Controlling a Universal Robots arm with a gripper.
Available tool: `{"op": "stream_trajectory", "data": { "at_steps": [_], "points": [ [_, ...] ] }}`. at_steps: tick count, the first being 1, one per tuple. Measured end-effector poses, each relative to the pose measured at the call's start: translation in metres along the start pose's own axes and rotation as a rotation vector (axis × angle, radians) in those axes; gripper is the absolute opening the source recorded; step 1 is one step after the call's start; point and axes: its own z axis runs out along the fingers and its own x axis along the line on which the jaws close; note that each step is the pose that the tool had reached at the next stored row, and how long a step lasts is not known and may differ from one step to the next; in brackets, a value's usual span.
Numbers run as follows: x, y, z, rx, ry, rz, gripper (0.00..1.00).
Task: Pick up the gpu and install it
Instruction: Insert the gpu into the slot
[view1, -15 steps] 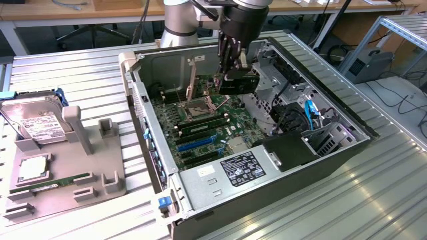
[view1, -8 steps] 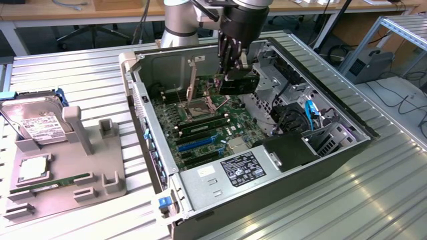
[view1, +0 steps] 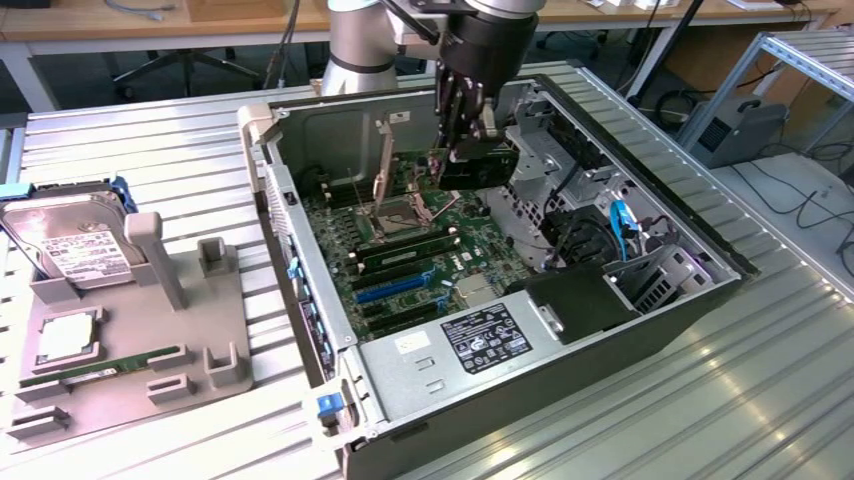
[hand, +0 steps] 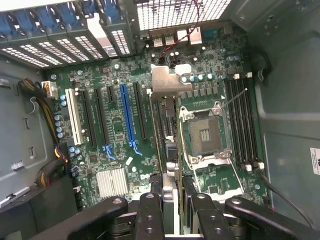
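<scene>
**Q:** What is the claw doing?

**A:** The claw (view1: 470, 138) reaches down from the arm into an open computer case (view1: 287, 190); its fingers are clamped on the gpu (view1: 478, 170), gripping the card by its upper edge; the black card hangs upright directly below the claw

**Q:** Where does the gpu sit against the board?

**A:** It is over the green motherboard (hand: 115, 75), which lies flat beneath the claw; seen from the wrist, the card is edge-on, a thin line running away from the fingers (hand: 150, 212); its silver bracket (hand: 167, 80) is at the end far from the claw, toward the case's rear grille (hand: 175, 15); to one side of the card is a row of expansion slots, a blue slot (hand: 126, 112) among them; to the other side is the open processor socket (hand: 205, 132); whether the card's lower edge touches the board I cannot tell

**Q:** What else is around?

**A:** The case rests on a ribbed metal worktop (view1: 747, 380); well away from the claw, toward the exterior view's left, a grey holder (view1: 134, 385) carries a hard drive (view1: 74, 240) with a white label and a slim green memory stick (view1: 114, 362)
</scene>
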Motion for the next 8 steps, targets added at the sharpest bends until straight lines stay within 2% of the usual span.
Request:
{"op": "stream_trajectory", "data": {
  "at_steps": [8],
  "points": [
    [0.0000, 0.0000, 0.0003, -0.0004, 0.0006, -0.017, 0.27]
  ]
}}
